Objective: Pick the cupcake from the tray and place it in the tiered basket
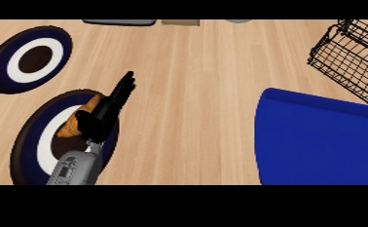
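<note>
Fingers (123,87) straight, left hand (97,119) overlaps ringed plate (34,121).

Blue tray (316,143), black wire basket (343,58), navy-ringed plates (61,50)

Counted two round plates (62,41) (32,133), one blue tray (316,143) and one black wire basket (342,55). Recorded one orange-brown food item (71,126) and one black hand (99,115).

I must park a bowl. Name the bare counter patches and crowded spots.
Bare wood between the left hand and the blue tray, running to the far edge. Crowded: upper plate and lower plate left, wire basket far right.
</note>
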Available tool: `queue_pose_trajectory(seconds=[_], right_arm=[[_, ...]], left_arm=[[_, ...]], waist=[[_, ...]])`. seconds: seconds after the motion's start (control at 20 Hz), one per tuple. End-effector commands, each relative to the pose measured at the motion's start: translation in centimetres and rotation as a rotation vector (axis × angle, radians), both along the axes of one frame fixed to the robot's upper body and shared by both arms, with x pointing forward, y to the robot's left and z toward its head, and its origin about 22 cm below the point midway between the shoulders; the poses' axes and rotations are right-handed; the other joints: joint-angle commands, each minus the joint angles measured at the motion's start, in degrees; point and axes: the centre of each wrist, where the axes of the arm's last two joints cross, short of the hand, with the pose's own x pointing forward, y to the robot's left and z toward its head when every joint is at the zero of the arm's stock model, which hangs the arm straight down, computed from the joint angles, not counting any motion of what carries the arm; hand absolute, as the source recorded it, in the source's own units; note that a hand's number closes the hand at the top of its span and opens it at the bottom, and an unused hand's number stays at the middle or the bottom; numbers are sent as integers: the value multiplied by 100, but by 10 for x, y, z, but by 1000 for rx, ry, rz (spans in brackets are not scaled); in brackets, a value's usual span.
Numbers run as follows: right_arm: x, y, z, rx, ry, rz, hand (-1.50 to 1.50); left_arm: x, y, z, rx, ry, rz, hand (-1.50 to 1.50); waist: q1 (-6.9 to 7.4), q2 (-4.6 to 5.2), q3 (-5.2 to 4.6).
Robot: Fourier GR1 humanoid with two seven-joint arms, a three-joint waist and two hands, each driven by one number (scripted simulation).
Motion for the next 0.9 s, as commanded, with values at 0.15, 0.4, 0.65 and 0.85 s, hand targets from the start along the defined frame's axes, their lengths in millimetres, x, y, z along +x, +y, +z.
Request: queue_pose_trajectory(seconds=[0.15,0.4,0.65,0.85], right_arm=[[32,28,-22,10,20,24,150],[35,28,-32,140,-16,65,150],[44,37,-33,374,29,44,150],[44,36,-37,554,81,23,-150]], left_arm=[[-2,5,-2,-2,7,-7,0],[8,11,18,-5,-18,-3,0],[-10,13,-6,-1,-4,0,0],[-2,-4,-1,-1,-5,9,0]], waist=[[59,37,4],[24,33,11],[20,15,5],[-46,19,8]])
